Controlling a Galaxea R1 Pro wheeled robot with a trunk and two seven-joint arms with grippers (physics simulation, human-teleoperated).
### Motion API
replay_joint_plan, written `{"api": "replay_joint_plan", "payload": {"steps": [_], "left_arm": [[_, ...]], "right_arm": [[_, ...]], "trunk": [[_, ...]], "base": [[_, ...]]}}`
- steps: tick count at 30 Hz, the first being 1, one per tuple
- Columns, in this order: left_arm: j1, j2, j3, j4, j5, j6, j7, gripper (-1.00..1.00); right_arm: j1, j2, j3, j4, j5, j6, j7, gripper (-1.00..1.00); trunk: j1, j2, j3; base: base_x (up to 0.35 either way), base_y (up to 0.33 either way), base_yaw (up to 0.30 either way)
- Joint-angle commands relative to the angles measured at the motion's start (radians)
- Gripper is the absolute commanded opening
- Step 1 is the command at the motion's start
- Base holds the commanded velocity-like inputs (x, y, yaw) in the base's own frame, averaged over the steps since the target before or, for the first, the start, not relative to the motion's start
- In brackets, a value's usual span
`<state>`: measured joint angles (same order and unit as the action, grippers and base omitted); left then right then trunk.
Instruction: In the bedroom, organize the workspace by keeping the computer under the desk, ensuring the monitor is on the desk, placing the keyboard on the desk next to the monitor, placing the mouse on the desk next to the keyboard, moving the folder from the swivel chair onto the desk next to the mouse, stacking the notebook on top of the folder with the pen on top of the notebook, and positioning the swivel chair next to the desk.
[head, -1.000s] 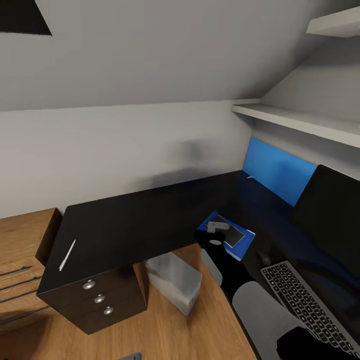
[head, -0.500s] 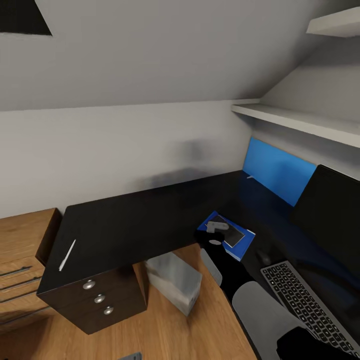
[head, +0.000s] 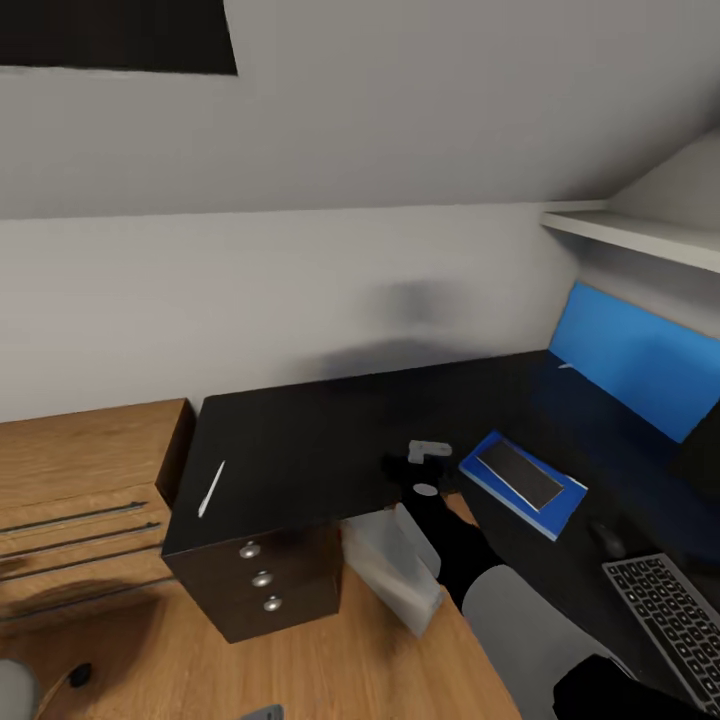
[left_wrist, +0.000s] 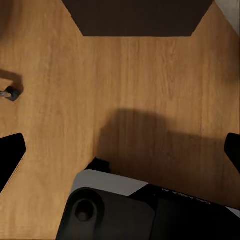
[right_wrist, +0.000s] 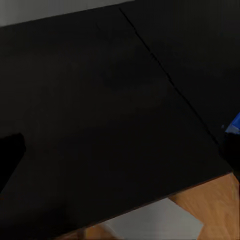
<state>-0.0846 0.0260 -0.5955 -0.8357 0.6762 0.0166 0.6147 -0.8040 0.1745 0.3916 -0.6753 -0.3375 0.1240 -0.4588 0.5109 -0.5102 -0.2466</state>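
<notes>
since half a second ago the head camera has swung left, so the whole scene sits further right in the view; the right gripper (head: 428, 452) has also left the notebook and now hangs over bare black desk (head: 300, 450) just beside the folder. the folder (head: 523, 483) lies flat on the desk with the dark notebook (head: 519, 473) stacked on it. the pen (head: 211, 488) lies alone near the desk's far left end, above the drawer unit (head: 262, 580) with its round silver knobs, well apart from the folder. the mouse (head: 606, 537) sits between the folder and the keyboard (head: 668, 620), which lies at the lower right edge of the head view. a dark corner of the monitor (head: 703, 452) shows at the right edge, in front of the blue back panel (head: 640, 358). the light-grey computer (head: 400, 570) stands under the desk.

in the right wrist view the right gripper's fingers (right_wrist: 11, 156) stand wide apart at the picture's two sides, with only the desk top between them. in the left wrist view the left gripper (left_wrist: 120, 152) is likewise spread, holding nothing, hanging over the wooden floor (left_wrist: 140, 85) with the robot's base (left_wrist: 125, 210) below it. a wooden chest (head: 70, 500) stands left of the desk.
</notes>
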Motion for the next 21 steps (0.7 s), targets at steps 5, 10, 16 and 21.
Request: {"api": "replay_joint_plan", "payload": {"steps": [5, 10, 16, 21], "left_arm": [[-0.001, 0.002, -0.006, -0.002, 0.005, 0.002, 0.008, 1.0], [-0.001, 0.002, -0.006, -0.002, 0.005, 0.002, 0.008, 1.0], [-0.001, 0.002, -0.006, -0.002, 0.005, 0.002, 0.008, 1.0], [-0.001, 0.002, -0.006, -0.002, 0.005, 0.002, 0.008, 1.0]], "right_arm": [[0.0, 0.0, 0.004, -0.001, -0.003, 0.003, -0.007, 1.0], [0.0, 0.0, 0.004, -0.001, -0.003, 0.002, -0.007, 1.0], [0.0, 0.0, 0.004, -0.001, -0.003, 0.002, -0.007, 1.0], [0.0, 0.0, 0.004, -0.001, -0.003, 0.002, -0.007, 1.0]], "trunk": [[0.0, -0.002, -0.002], [0.0, -0.002, -0.002], [0.0, -0.002, -0.002], [0.0, -0.002, -0.002]], "base": [[-0.102, 0.265, 0.277], [-0.061, 0.087, 0.277], [-0.012, 0.017, 0.277], [-0.001, 0.002, 0.277]]}}
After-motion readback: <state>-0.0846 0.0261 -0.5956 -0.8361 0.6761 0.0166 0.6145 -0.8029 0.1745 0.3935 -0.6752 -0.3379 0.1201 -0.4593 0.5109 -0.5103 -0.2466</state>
